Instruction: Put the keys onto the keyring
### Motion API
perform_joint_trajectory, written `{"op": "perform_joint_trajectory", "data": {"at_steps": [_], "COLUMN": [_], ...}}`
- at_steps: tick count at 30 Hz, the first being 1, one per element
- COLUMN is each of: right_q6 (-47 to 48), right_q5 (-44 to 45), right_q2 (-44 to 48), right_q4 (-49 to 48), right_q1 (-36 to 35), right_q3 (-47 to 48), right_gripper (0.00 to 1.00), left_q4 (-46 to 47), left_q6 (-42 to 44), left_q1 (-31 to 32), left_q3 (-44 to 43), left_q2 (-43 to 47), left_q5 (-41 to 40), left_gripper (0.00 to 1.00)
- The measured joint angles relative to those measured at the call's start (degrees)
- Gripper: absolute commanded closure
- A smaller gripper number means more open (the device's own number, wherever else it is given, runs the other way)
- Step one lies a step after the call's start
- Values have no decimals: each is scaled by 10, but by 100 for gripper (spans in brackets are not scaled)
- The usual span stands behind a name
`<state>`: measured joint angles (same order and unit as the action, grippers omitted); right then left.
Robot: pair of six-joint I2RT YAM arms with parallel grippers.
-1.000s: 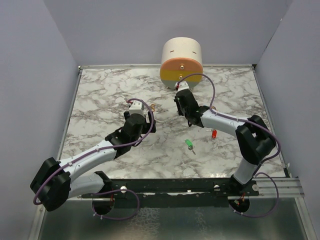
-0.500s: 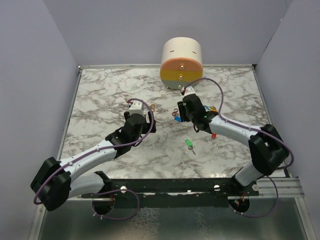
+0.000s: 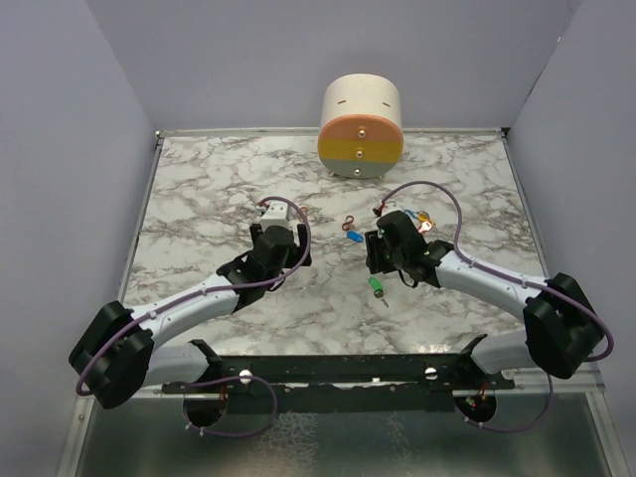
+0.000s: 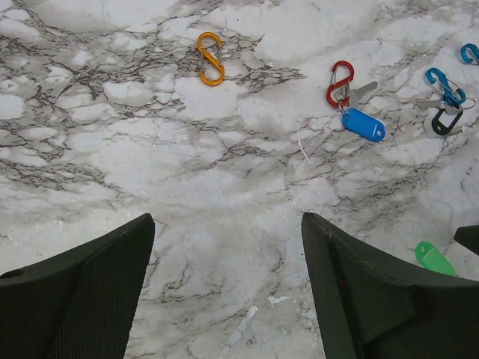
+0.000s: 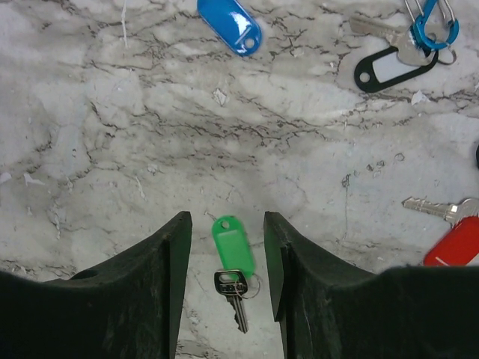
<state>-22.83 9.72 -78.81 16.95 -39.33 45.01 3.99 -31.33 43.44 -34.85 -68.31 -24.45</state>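
Key with a green tag lies flat on the marble tabletop, its tag between the spread fingers of the right tool, which stands open and holds nothing. Beyond it lie a blue-tagged key, just beside a red clip, and a black-tagged key touching a blue clip. A red-tagged key sits off to one side. The left tool is open wide above the marble, with an orange clip ahead of it. A round container stands at the back.
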Motion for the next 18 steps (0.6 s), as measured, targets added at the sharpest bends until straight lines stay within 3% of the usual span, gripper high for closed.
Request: {"op": "perform_joint_trajectory", "data": {"at_steps": [8,18], "right_q6": [-12,-31], "right_q5": [-2,-2], "right_q2": [30,110], "right_q4": [16,24], "right_q1": [0,0], "right_q3": [-26,-58], "right_gripper": [55,55], "left_q4": [9,20], "left_q6": [3,20], "left_q1": [-14,-62], "left_q3": [-12,-102], "left_q2": [-56,-172], "left_q5": [0,0], "left_gripper": [17,17]}}
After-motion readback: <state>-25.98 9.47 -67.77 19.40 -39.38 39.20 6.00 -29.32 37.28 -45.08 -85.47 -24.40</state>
